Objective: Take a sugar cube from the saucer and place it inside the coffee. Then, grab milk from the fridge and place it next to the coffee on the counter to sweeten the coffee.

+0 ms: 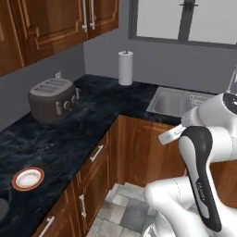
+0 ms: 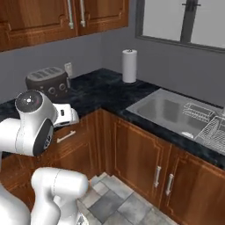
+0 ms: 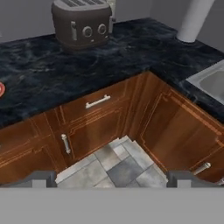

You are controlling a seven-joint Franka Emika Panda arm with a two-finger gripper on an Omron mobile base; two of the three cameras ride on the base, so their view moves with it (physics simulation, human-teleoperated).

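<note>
Tool jaws wide apart, holding nothing, above tiled floor by counter

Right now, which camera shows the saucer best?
The left base view: the whole saucer lies on the counter at lower left. The hand view catches just a red sliver at its left edge.
</note>
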